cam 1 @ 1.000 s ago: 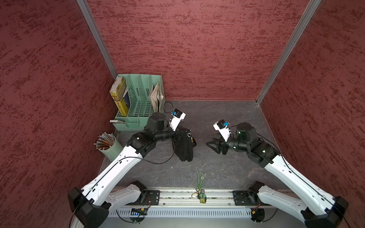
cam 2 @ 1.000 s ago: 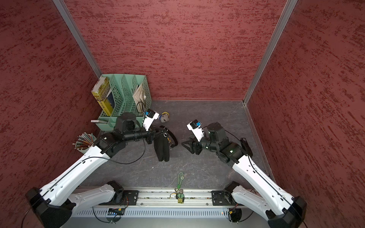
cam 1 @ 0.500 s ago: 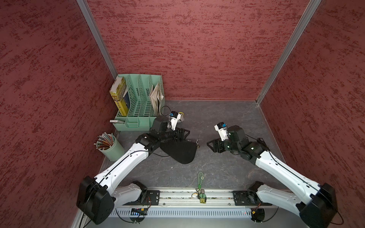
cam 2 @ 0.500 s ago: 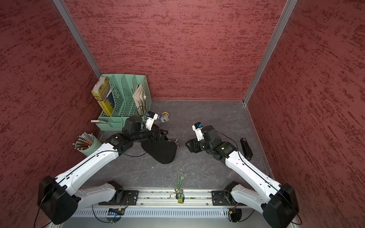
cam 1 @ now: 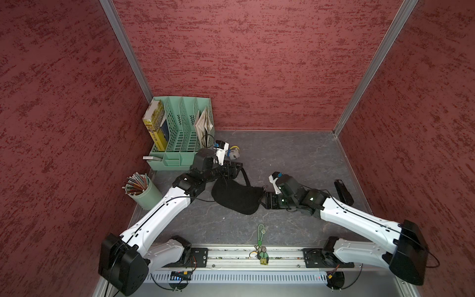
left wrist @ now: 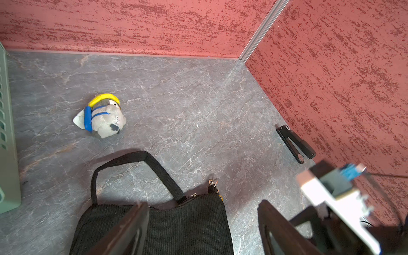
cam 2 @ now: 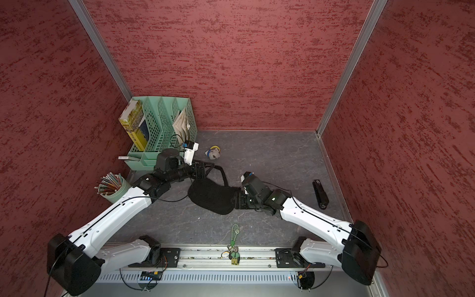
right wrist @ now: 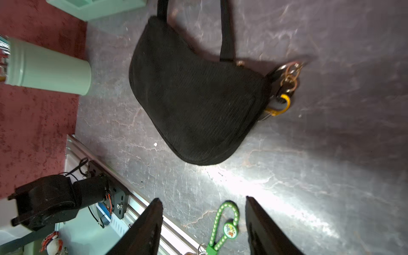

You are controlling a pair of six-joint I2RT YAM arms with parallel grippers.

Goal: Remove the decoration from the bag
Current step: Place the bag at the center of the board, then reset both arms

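Though flat, bag amid bare floor.

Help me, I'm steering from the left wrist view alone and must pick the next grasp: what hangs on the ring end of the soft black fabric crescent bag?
Observer: In the right wrist view, the black fabric crescent bag carries a cluster of small metal rings plus a yellow curved clip at that end.
Operator: Where is the right arm?
Observer: In both top views the right gripper sits beside that ring end, fingers open, holding nothing.
Operator: Any decoration already off?
Observer: A green braided loop keychain with a small figure lies by the front metal rail, apart from the bag.
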